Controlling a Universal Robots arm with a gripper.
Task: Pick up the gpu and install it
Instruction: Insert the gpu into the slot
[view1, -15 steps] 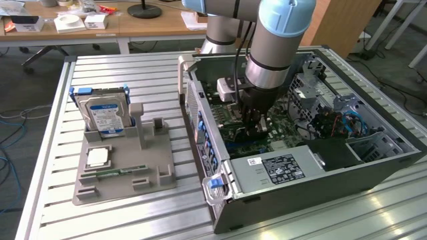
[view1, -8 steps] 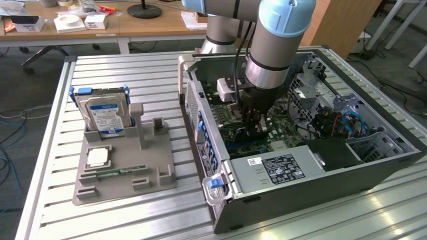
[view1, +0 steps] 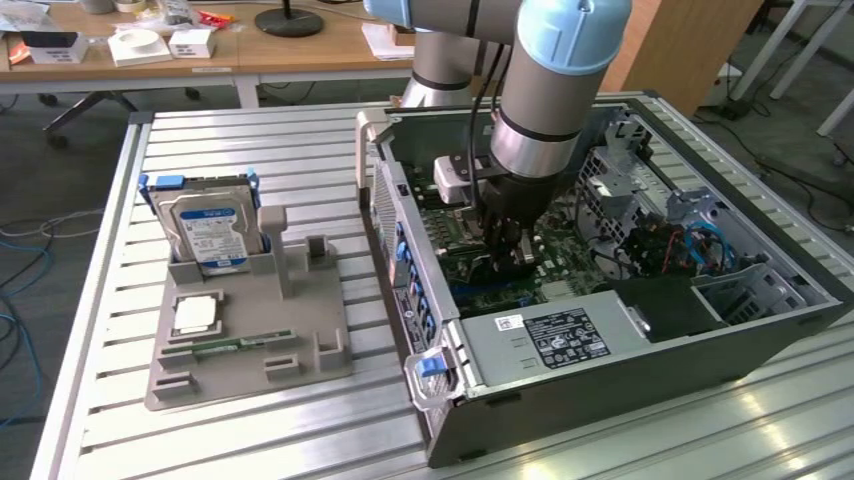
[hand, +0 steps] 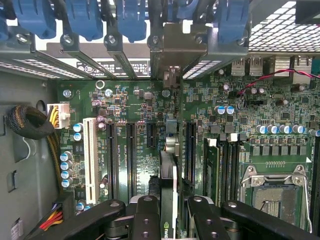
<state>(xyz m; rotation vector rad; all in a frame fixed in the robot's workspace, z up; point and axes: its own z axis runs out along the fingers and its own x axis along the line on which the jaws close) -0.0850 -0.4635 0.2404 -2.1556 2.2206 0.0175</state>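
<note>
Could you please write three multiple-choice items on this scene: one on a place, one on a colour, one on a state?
1. Where is the gripper?
A. inside the computer case
B. over the grey holder
C. beside the desk

2. What colour is the hard drive's label?
A. red
B. blue
C. yellow

3. How does the gpu stand?
A. flat on the table
C. in the holder
B. edge-on between the fingers, over the motherboard

Answers: A, the arm reaches down into the open case; B, the label is blue; B, the wrist view shows the card edge-on.
</note>
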